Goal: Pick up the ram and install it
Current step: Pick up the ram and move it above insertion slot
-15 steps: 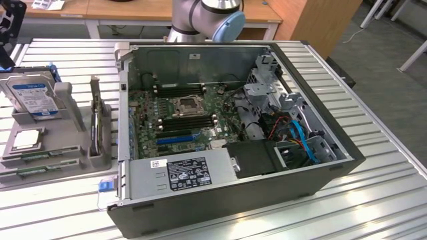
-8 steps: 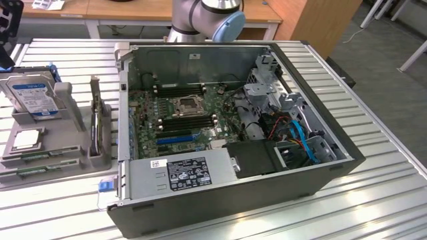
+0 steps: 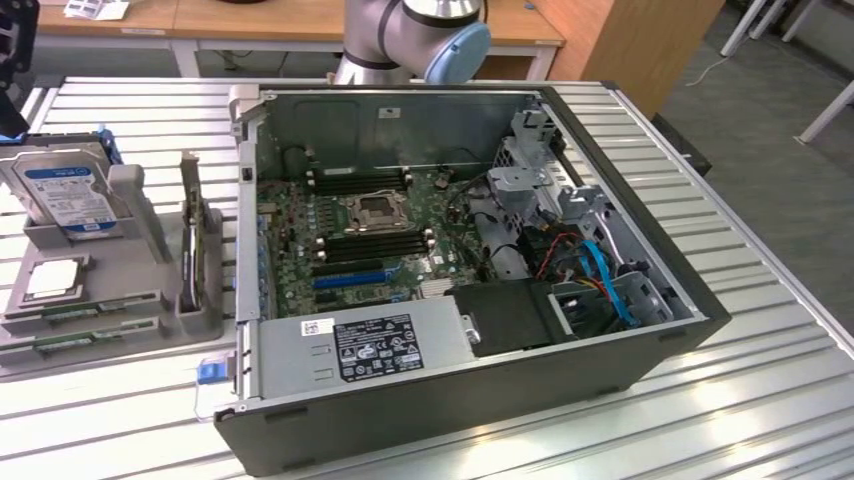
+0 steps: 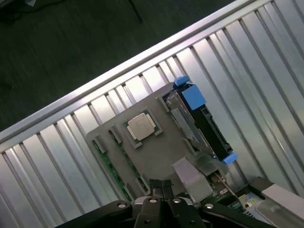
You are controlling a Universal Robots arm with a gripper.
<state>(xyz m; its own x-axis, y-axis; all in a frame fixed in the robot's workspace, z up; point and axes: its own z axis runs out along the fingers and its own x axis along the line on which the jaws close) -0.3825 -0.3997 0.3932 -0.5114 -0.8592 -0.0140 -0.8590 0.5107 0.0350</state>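
Note:
Two ram sticks lie flat in slots of the grey holder tray [image 3: 134, 325] at the exterior view's left: one [image 3: 80, 311] just below the CPU chip, the other [image 3: 70, 341] beside it. In the wrist view the same green sticks [image 4: 109, 166] run along the tray's edge past the CPU [image 4: 141, 126]. My gripper [image 4: 161, 189] hangs above the tray near the sticks' end, its dark fingers pressed together with nothing between them. The open computer case [image 3: 627, 370] shows black memory slots [image 3: 376, 244] beside the CPU socket [image 3: 372, 210].
A hard drive [image 3: 70, 195] with a blue label stands in the tray, and an upright expansion card [image 3: 194, 235] sits beside it. The arm's base [image 3: 407, 35] rises behind the case. The ribbed metal table [image 3: 761, 400] ends close to the tray in the wrist view.

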